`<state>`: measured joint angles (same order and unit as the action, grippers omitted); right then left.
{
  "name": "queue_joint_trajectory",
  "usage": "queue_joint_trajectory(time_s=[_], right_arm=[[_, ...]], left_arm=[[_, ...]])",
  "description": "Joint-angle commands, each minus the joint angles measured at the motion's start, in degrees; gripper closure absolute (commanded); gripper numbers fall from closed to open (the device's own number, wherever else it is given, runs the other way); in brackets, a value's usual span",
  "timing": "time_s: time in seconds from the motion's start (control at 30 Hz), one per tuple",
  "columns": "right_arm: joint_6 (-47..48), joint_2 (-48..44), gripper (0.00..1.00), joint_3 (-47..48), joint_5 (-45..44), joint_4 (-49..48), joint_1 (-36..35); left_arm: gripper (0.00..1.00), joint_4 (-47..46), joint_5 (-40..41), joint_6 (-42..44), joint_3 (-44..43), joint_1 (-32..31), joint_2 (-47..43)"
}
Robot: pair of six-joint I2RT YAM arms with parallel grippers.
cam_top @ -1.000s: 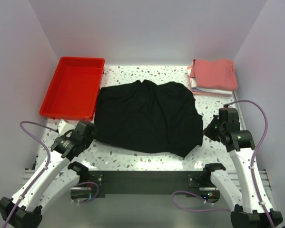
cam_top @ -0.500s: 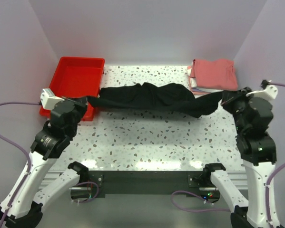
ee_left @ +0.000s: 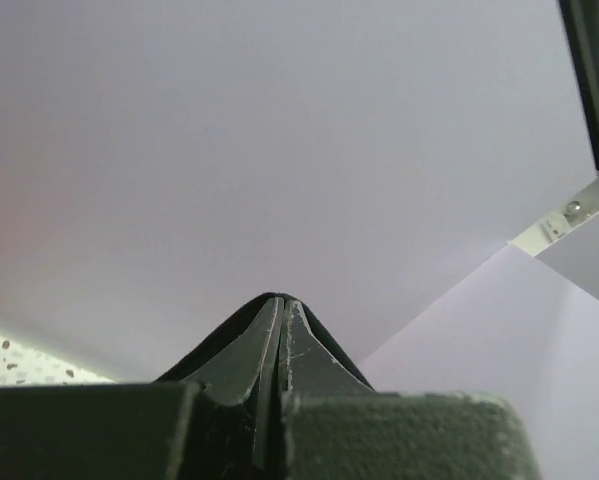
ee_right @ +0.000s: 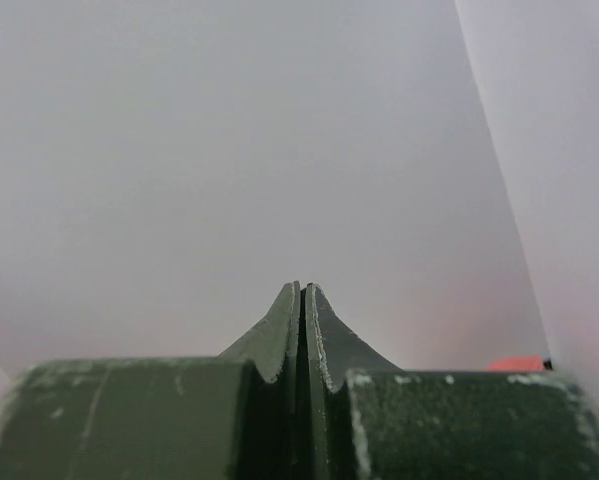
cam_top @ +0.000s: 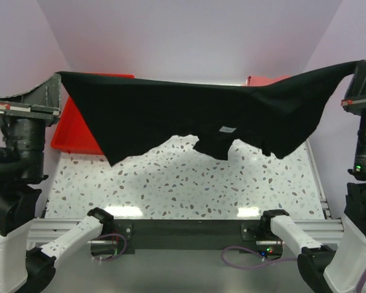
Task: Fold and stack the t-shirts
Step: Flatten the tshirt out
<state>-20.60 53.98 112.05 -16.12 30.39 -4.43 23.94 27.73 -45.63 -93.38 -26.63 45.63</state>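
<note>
A black t-shirt [cam_top: 170,116] hangs spread in the air above the table, with its small white neck label [cam_top: 227,129] near the lower middle. My left gripper [cam_top: 58,77] is shut on its upper left corner and my right gripper [cam_top: 360,66] is shut on its upper right corner. In the left wrist view the left gripper [ee_left: 281,300] is pressed shut, with black cloth [ee_left: 219,340] wrapped round the tips. The right gripper [ee_right: 302,287] is shut too, and no cloth shows there. A salmon-red folded t-shirt [cam_top: 260,80] peeks out behind the black one.
The red plastic tray [cam_top: 73,135] lies at the back left, partly hidden by the hanging shirt. The speckled table [cam_top: 189,183] shows below the shirt's hem. Lilac walls close in the back and both sides. Both arms stand tall at the table's side edges.
Both grippers have risen high and moved apart, lifting the black t-shirt off the table. It went from lying flat to hanging stretched between them.
</note>
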Motion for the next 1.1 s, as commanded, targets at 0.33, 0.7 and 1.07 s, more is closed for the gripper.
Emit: queue_joint_trajectory(time_s=[0.33,0.7,1.07], right_arm=[[11.8,-1.2,1.00,14.3,-1.0,-3.8,-0.1],[17.5,-0.4,1.00,-9.8,-7.7,-14.7,-0.3],[15.0,19.4,1.00,-39.9,-6.7,-30.1,-0.1]], left_arm=[[1.00,-2.2,-7.2,5.5,-6.8,0.4,-5.3],[1.00,-3.8,2.1,4.0,9.2,0.4,-0.2],[1.00,-12.3,13.7,0.4,25.2,4.4,31.6]])
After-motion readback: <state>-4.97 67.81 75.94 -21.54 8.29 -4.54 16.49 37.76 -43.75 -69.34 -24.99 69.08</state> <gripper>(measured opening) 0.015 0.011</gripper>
